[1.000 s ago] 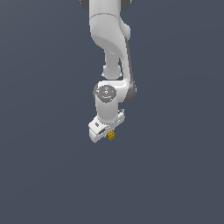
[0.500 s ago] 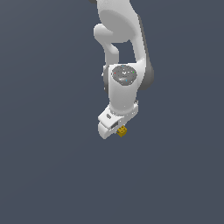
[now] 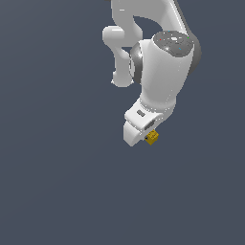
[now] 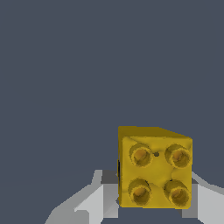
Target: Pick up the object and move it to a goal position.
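The object [image 3: 152,138] is a small yellow-orange block, tiny beside the white arm. In the exterior view it pokes out from under the white gripper [image 3: 147,138], which is tilted and shut on it in mid-air. The wrist view shows the object [image 4: 154,168] large and close, with four round studs on its near face. It sits between the two pale grey fingers [image 4: 94,199], which press against its sides. In the exterior view the hand's white housing hides most of the fingers.
Around the arm there is only a flat dark grey-blue background in both views. The white arm's links [image 3: 162,72] fill the upper part of the exterior view. No goal marker shows.
The arm has swung toward the exterior view's right and nearer the camera, carrying the object with it. The grip on the block has stayed the same.
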Tool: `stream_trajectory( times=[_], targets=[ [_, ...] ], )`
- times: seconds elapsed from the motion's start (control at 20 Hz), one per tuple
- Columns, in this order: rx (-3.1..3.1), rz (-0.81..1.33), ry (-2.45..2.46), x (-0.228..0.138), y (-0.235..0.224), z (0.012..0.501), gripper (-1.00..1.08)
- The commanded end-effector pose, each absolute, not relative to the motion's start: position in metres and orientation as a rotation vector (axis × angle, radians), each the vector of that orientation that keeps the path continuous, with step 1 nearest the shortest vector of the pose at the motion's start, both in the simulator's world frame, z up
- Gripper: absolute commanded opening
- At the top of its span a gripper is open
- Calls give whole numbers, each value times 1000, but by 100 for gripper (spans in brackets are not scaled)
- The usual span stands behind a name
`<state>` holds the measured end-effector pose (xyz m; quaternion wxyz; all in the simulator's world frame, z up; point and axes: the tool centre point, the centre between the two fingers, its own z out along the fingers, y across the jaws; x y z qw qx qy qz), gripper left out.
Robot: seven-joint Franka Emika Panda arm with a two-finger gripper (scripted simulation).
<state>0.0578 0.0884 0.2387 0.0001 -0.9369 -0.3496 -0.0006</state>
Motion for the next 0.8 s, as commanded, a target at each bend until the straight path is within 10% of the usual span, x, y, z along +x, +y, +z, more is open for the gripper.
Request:
stream_trajectory(
  times=[0.0,0.75],
  targets=[
    [-2944,0,-1096,63,98,257,-100],
    [-2944,0,-1096,78,123,299,-100]
  ],
)
